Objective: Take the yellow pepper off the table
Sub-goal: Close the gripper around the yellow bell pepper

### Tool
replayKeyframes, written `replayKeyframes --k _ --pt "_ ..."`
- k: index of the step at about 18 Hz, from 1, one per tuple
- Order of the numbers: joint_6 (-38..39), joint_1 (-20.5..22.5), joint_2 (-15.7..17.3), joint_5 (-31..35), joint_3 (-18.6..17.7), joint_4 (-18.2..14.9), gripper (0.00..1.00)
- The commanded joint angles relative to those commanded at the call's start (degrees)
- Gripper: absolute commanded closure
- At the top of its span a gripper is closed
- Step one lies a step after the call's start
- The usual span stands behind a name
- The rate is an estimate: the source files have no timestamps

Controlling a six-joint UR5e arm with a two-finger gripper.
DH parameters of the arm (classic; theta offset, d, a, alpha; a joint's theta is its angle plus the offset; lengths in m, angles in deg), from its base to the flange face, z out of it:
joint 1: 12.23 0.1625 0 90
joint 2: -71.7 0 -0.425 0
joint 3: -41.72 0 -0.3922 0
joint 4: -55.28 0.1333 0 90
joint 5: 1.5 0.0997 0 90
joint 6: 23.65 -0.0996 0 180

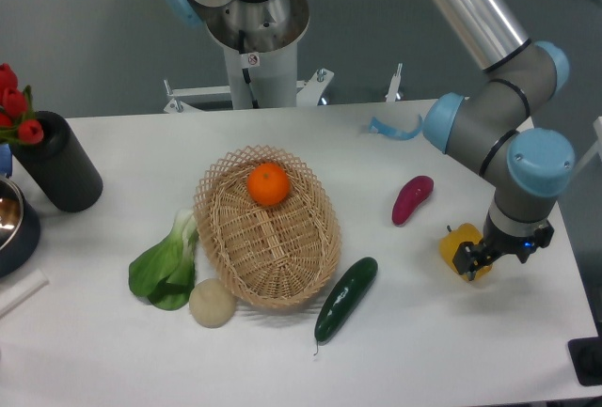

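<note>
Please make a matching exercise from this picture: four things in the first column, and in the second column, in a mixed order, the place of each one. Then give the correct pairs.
Things:
1. orange
2. cucumber
3. yellow pepper
4. black vase

Places:
A. at the gripper, near the table's right edge
B. inside the wicker basket
C. far left of the table, holding red flowers
D. lying on the table just right of the basket

Pairs: 1-B, 2-D, 3-A, 4-C
</note>
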Motion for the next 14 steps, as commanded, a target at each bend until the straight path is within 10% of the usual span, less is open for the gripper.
replayKeyframes --k 6,14 --pt "0.1 -1.1 -0.1 3.2 -2.4 2.8 0.04" --pt "0.0 -1.2 -0.3 3.3 -3.3 3.3 0.57"
